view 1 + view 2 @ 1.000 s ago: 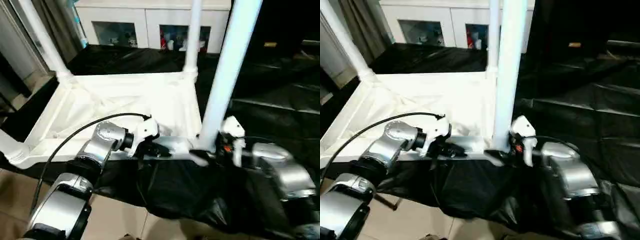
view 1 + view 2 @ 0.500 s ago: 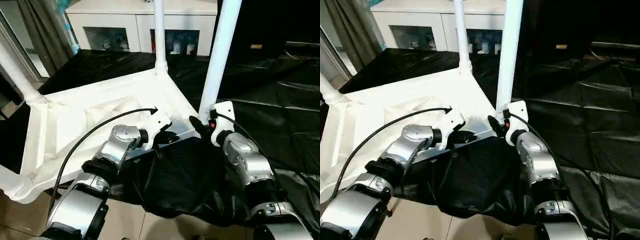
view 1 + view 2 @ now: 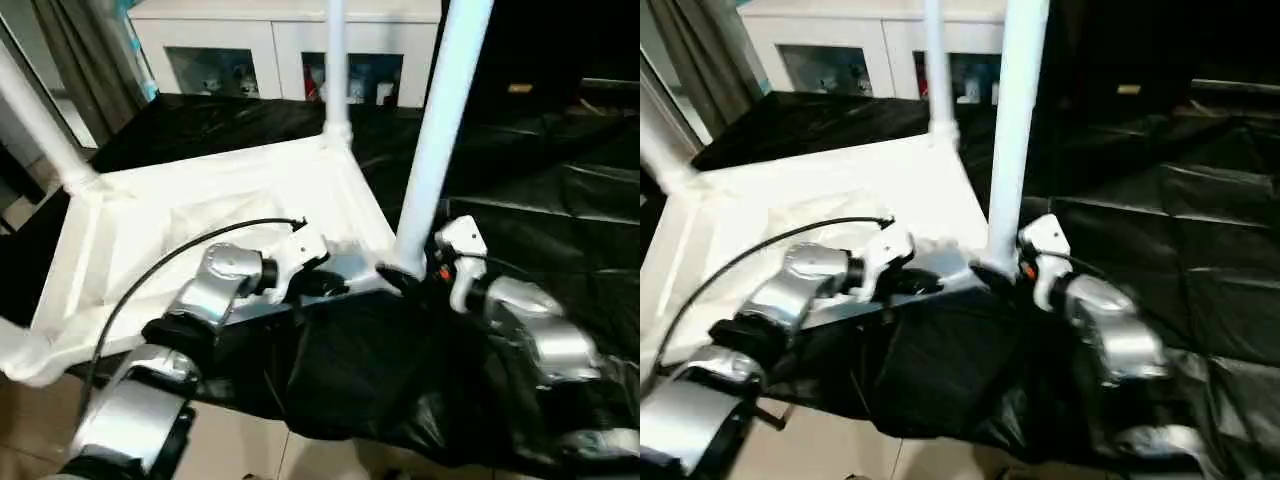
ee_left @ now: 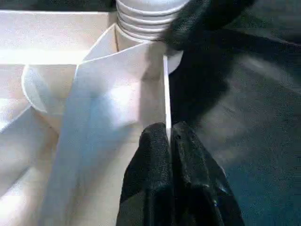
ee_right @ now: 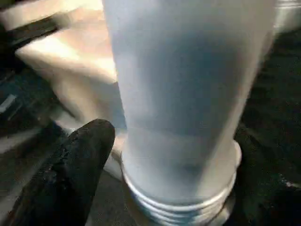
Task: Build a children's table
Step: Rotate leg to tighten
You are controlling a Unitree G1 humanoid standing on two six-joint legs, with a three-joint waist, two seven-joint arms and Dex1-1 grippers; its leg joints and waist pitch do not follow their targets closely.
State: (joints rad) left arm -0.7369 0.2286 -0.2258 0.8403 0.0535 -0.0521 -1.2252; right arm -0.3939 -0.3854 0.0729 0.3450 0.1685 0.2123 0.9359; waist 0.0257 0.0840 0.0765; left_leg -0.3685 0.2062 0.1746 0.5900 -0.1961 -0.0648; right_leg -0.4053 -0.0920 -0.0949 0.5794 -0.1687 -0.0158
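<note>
In the left eye view, the children's table (image 3: 210,215) is seen lying upside down on a worktop covered with black sheeting (image 3: 560,200), its ribbed underside turned up and its near rim overhanging the worktop's front edge. The near right leg (image 3: 440,120) is seen standing upright in its corner socket, with a far leg (image 3: 335,70) behind it and another leg (image 3: 40,120) at the far left corner. The left end effector (image 3: 325,284) is seen clenched on the table's near rim, just beside the near right leg's base. The right end effector (image 3: 407,282) is placed at that leg's base. A white cabinet (image 3: 290,50) with glass doors is seen beyond the worktop's far edge. In the left wrist view, the black fingers (image 4: 157,160) are shown pinched shut on the thin white rim, with the leg's ringed base (image 4: 146,19) just beyond. In the right wrist view, one black finger (image 5: 80,160) is seen beside the leg's ringed base (image 5: 178,188), apart from the tube, so the right end effector is read as released.
</note>
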